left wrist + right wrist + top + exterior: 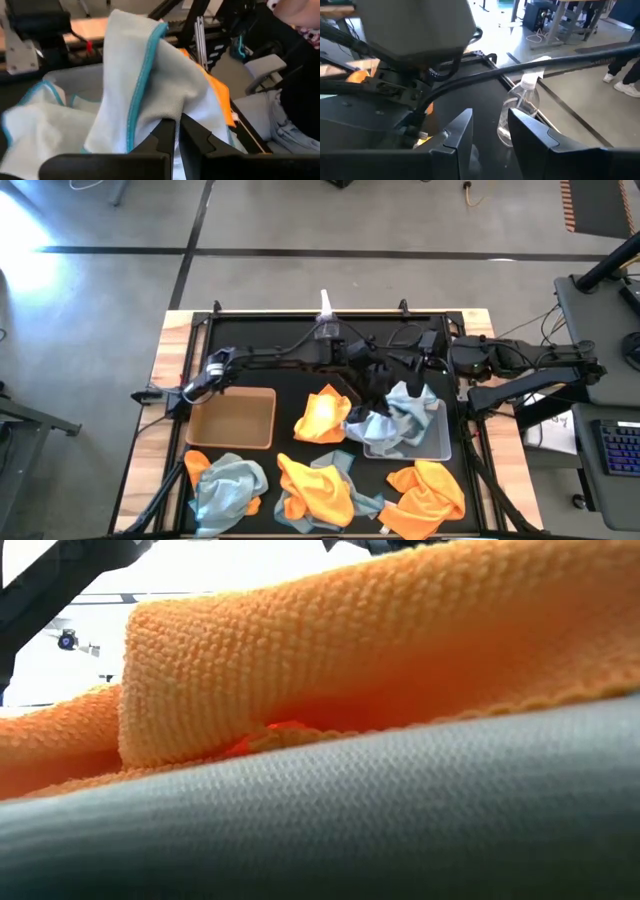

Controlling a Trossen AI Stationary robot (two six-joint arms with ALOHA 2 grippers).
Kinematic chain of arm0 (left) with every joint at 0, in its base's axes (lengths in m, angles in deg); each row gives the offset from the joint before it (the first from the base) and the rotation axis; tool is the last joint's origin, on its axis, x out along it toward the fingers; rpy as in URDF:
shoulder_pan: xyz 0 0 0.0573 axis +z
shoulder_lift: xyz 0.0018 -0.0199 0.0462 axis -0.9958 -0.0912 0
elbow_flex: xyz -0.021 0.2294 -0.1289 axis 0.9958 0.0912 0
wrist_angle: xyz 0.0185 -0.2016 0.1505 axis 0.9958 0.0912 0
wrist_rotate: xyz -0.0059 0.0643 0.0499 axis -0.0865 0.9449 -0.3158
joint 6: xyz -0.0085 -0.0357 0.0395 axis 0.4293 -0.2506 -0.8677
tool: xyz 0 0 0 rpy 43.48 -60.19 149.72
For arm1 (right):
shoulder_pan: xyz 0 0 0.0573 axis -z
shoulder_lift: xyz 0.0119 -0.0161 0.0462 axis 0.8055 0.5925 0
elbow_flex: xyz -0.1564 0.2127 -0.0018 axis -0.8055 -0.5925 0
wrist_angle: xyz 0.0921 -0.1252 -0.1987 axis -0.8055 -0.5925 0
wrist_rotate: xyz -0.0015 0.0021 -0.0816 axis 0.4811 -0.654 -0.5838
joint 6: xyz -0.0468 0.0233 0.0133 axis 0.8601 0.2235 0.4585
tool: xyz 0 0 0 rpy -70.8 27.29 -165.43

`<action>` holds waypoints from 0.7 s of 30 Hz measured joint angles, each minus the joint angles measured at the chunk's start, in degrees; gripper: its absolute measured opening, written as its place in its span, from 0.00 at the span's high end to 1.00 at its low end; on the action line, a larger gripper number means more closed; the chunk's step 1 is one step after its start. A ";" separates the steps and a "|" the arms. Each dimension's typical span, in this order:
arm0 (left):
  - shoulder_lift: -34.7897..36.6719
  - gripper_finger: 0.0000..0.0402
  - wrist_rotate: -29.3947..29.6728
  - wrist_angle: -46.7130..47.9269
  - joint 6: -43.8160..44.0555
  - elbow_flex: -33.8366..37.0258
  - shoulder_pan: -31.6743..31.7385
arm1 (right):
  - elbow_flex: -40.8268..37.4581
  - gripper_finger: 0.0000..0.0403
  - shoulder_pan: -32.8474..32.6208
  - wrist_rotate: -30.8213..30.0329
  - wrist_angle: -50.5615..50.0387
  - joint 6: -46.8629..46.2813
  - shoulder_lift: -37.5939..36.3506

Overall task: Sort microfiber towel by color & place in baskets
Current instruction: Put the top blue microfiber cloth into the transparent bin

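My left gripper (385,393) reaches across the table over the translucent grey tray (440,448) and is shut on a pale blue-grey towel (150,75) with a teal hem. More blue-grey towels (385,430) lie in that tray. My right gripper (490,132) is open and empty behind the tray (415,362), facing my left arm. The tan-brown tray (232,418) is empty. An orange towel (322,415) lies between the trays. Several orange and blue-grey towels (315,488) lie along the near edge. My left gripper pinches the pale blue-grey towel between its two fingers at a bunched fold (167,116) near the teal hem, several layers. The towel stands up in a peak beyond the fingertips. Its lower part (45,125) rests on the towels in the grey tray.
A clear spray bottle (325,320) stands at the far edge, also in the right wrist view (520,105). An orange towel (380,660) and a grey one (350,820) fill the low view. The table's black frame (300,313) rims the mat. A person's legs (295,100) show beyond the table.
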 joint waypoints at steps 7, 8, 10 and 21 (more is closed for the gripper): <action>-0.90 1.00 -0.25 -2.77 -1.85 1.31 0.45 | 0.00 0.71 0.00 0.00 -0.06 0.13 -0.12; -1.45 1.00 -0.27 -3.64 -2.29 1.31 0.44 | 0.00 0.71 0.00 -0.01 -0.02 0.13 -0.07; -2.07 1.00 -0.19 -5.58 -3.27 1.39 0.40 | 0.00 0.71 -0.02 0.06 -0.33 0.13 -0.07; -5.00 1.00 -0.25 -23.41 -2.42 1.41 0.45 | 0.00 0.71 0.00 -0.01 -0.85 -0.84 0.15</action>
